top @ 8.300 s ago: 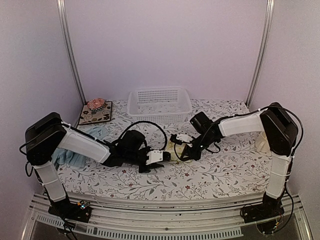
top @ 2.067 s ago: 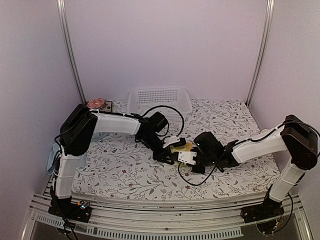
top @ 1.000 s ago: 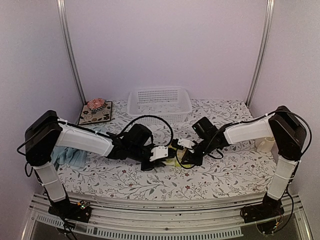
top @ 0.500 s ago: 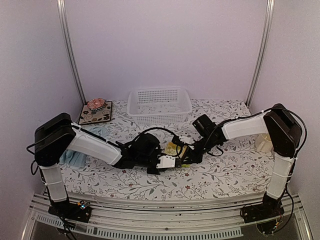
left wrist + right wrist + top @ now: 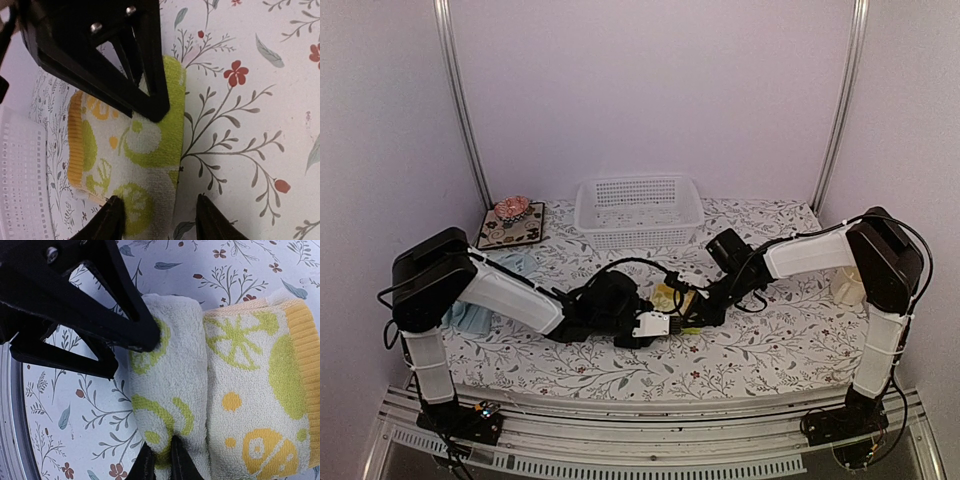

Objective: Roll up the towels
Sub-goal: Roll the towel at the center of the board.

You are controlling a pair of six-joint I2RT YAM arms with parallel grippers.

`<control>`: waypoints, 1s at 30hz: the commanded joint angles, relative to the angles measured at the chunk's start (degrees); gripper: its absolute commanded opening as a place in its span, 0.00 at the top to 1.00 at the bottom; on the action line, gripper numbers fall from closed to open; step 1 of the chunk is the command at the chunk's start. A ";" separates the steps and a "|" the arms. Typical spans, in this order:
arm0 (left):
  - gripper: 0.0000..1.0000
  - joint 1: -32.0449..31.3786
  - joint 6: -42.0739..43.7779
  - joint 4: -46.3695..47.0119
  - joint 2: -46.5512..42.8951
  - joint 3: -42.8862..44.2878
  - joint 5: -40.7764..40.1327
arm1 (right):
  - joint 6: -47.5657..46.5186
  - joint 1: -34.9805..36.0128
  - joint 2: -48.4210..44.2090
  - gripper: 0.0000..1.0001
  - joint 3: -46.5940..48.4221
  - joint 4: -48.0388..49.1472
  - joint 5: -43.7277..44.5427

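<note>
Top view: the yellow-green towel (image 5: 667, 296) lies mid-table on the floral tablecloth (image 5: 770, 340), well clear of every edge, with open cloth nearer and to the right. The left gripper (image 5: 656, 325) and right gripper (image 5: 694, 313) meet at it. The light blue towel (image 5: 472, 314) is bunched at the left edge, partly under the left arm. The white mesh basket (image 5: 640, 210) stands against the far side.

Left wrist: the left gripper (image 5: 160, 220) is spread wide, one finger on the towel's (image 5: 132, 150) end and one on bare cloth.

Right wrist: the right gripper (image 5: 160, 457) pinches the towel's (image 5: 175, 380) rolled fold, with almost no gap between its fingers.
</note>
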 commanded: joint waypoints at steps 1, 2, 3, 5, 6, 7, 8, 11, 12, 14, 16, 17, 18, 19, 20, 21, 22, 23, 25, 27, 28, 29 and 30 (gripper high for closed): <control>0.49 -0.85 0.19 1.97 1.10 -0.78 -2.26 | 0.65 -0.13 2.25 0.87 -0.38 -3.31 0.74; 0.49 -0.98 0.39 2.09 1.35 -0.72 -2.77 | 0.57 -0.15 2.33 0.87 -0.36 -3.30 0.68; 0.49 -0.98 0.59 2.17 1.71 -0.59 -3.49 | 0.56 -0.18 2.35 0.87 -0.36 -3.32 0.52; 0.48 -1.12 0.95 2.19 2.31 0.03 -4.87 | 0.49 -0.18 2.35 0.87 -0.38 -3.39 0.12; 0.48 -1.15 1.15 1.96 4.04 0.41 -5.65 | 0.47 -0.18 2.27 0.87 -0.36 -3.46 -0.10; 0.48 -1.31 1.32 1.60 4.97 0.88 -6.00 | 0.42 -0.18 2.20 0.87 -0.35 -3.52 -0.32; 0.48 -1.30 1.48 1.32 5.51 1.08 -6.12 | 0.32 -0.18 2.18 0.87 -0.35 -3.56 -0.45; 0.54 -1.37 2.45 0.72 6.75 1.75 -6.90 | 0.14 -0.18 2.21 0.87 -0.29 -3.65 -0.98; 0.56 -1.41 2.50 0.32 7.07 2.03 -7.41 | 0.12 -0.12 2.19 0.87 -0.27 -3.73 -1.14; 0.66 -1.38 2.74 -0.91 7.51 2.47 -7.55 | 0.03 -0.12 2.17 0.87 -0.35 -3.74 -1.08; 0.81 -1.45 2.86 -2.10 7.75 2.84 -7.13 | 0.14 -0.18 2.06 0.87 -0.32 -3.74 -0.85; 0.89 -1.44 2.85 -3.23 7.59 3.01 -6.45 | 0.17 -0.18 1.94 0.86 -0.24 -3.78 -0.74; 0.96 -1.47 2.75 -4.43 7.32 3.26 -5.56 | 0.26 -0.31 1.61 0.83 -0.22 -3.74 -0.47; 1.00 -1.47 2.43 -5.54 6.88 3.41 -4.69 | 0.28 -0.45 1.19 0.77 -0.18 -3.72 -0.33; 1.00 -1.43 2.02 -6.58 6.35 3.56 -3.63 | 0.32 -0.81 0.52 0.71 -0.34 -3.62 -0.18; 1.00 -1.41 1.52 -8.11 5.74 3.90 -2.12 | 0.23 -1.22 -0.35 0.64 -0.59 -3.27 0.11; 1.00 -1.26 0.92 -10.25 5.27 4.41 -0.23 | 0.21 -1.70 -1.57 0.58 -1.17 -2.89 0.67; 1.00 -1.09 0.04 -12.00 4.98 5.12 1.77 | 0.12 -2.16 -2.85 0.52 -1.84 -2.27 1.36; 1.00 -0.58 -1.71 -17.19 4.81 7.34 5.37 | -0.42 -2.88 -6.12 0.40 -4.01 -0.57 3.26; 1.00 0.22 -3.81 -22.40 5.66 10.23 9.53 | -0.83 -3.32 -9.38 0.33 -6.41 1.69 5.79; 1.00 0.62 -4.70 -24.89 6.30 11.80 10.82 | -1.33 -3.36 -10.78 0.31 -7.45 2.46 6.36; 1.00 0.96 -5.44 -27.14 7.02 13.27 11.79 | -1.96 -3.38 -11.98 0.30 -8.61 3.32 6.93; 1.00 1.39 -6.47 -29.16 7.73 14.58 12.90 | -2.90 -3.40 -13.66 0.30 -9.79 4.77 7.61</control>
